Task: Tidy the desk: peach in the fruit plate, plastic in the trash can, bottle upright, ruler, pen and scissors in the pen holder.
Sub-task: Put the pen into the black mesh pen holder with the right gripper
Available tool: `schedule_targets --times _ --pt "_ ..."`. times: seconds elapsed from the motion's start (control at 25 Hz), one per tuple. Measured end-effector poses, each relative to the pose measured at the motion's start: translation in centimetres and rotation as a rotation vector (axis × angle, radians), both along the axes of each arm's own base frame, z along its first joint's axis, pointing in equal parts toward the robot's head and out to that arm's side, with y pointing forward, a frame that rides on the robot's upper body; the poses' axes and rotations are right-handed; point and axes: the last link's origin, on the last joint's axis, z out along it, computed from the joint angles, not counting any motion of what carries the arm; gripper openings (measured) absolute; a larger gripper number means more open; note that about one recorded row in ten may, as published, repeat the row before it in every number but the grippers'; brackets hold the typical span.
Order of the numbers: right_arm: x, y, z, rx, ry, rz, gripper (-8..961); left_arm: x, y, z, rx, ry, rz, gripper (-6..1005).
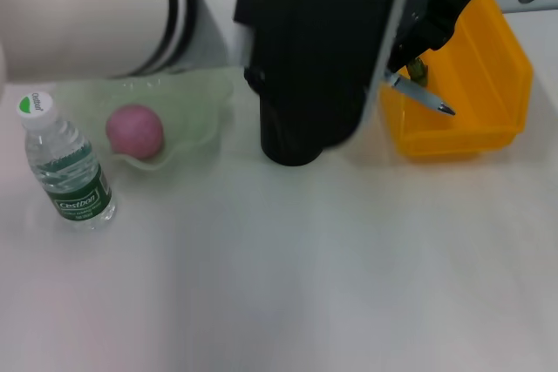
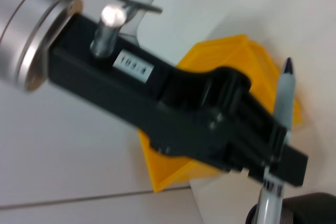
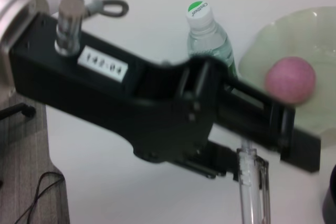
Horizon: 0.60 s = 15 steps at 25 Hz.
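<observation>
Direction is what we weigh here: in the head view the right gripper [image 1: 410, 71] has its fingers pinching a slim silver pen with a dark tip [image 1: 429, 98]. The pen's long axis is slanted and its tip points toward 4 o'clock, over the yellow plastic trash bin [image 1: 514, 67]. The tall black cylindrical pen holder [image 1: 292, 84] stands at 9 o'clock from the pen, just beside it. We judge that the right arm is the nearer one, and it must carry the pen toward 9 o'clock and turn it upright. The left arm fills the 10 o'clock corner; its fingers are partly open; we cannot tell whether they are moving. The pink peach [image 1: 135, 130] already sits in the pale green fruit plate [image 1: 205, 102], and the clear water bottle [image 1: 68, 172] stands upright.
</observation>
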Motion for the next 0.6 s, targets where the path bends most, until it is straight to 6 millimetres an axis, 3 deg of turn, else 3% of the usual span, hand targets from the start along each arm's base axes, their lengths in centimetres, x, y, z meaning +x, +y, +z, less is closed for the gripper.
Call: schedule_targets --times 0.28,0.52,0.6 --pt "1.2 -0.2 1.6 0.045 0.035 -0.020 141 -0.1 1.5 2.3 0.057 -0.129 0.162 625" --pt "3.1 -0.6 3.5 0.090 0.085 -0.065 141 -0.9 1.9 5.3 -0.057 -0.358 0.378 808" --pt "3.7 -0.9 4.2 0.107 0.110 -0.072 141 -1.5 1.7 6.5 -0.120 -0.457 0.441 809"
